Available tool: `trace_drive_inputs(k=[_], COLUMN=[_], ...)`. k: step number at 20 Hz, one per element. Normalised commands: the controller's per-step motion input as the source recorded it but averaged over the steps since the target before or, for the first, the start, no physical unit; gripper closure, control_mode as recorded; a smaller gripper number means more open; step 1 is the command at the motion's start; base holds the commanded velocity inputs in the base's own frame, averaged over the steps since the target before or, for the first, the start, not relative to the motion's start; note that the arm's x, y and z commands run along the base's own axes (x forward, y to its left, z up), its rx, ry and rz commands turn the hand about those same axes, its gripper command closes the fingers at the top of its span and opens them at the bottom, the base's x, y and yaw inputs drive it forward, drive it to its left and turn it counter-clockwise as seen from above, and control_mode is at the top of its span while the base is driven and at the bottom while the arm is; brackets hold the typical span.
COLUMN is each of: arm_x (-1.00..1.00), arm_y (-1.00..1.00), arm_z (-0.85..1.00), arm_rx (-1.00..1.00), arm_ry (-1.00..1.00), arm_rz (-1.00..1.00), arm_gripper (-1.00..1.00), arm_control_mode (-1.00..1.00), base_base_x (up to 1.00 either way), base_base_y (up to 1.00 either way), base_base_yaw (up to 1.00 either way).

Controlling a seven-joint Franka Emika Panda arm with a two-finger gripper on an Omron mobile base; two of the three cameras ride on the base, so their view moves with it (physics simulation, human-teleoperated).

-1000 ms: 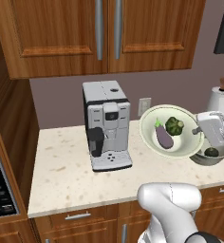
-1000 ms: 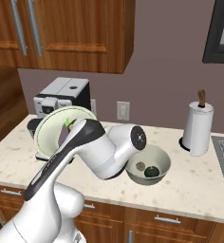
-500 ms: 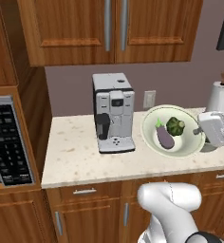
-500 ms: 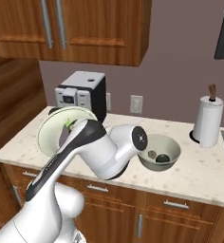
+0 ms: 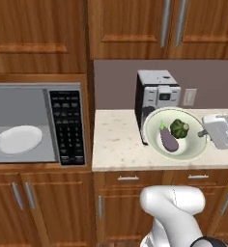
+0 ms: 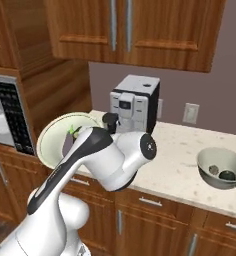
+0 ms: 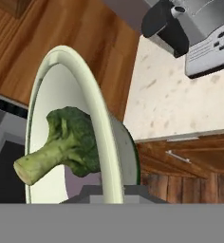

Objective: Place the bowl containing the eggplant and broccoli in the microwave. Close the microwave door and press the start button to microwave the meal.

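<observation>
Wooden cabinets [image 5: 135, 29] back a speckled counter [image 5: 117, 152], with the microwave [image 5: 36, 124] built in at nine o'clock, open, a white plate [image 5: 17, 140] inside. Beside it at three o'clock stands a coffee machine [image 5: 157, 94]. In front of that machine the bowl [image 5: 176, 144] hangs tilted above the counter's front edge, the gripper [image 5: 203, 133] at its three o'clock rim, seemingly clamped there, though the fingers are hidden. Inside lie the eggplant [image 5: 168, 140] and, at its two o'clock, the broccoli [image 5: 179, 128]. A grey bowl [image 6: 221, 167] sits farther along.
</observation>
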Motion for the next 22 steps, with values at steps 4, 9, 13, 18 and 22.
trace_drive_inputs(k=[4, 9, 13, 18, 22], arm_x=[0.00, 0.00, 0.00, 0.00, 0.00], arm_y=[0.00, 0.00, 0.00, 0.00, 0.00], arm_z=[0.00, 0.00, 0.00, 0.00, 0.00], arm_rx=[0.00, 0.00, 0.00, 0.00, 0.00], arm_ry=[0.00, 0.00, 0.00, 0.00, 0.00], arm_rz=[0.00, 0.00, 0.00, 0.00, 0.00], arm_gripper=[1.00, 1.00, 1.00, 1.00, 1.00], arm_control_mode=[1.00, 1.00, 1.00, 1.00, 1.00], base_base_x=[-0.04, -0.21, -0.35, -0.22, -0.31], base_base_y=[0.99, 0.99, 0.88, 0.64, 0.29], base_base_yaw=[0.22, 0.19, 0.14, 0.08, 0.06])
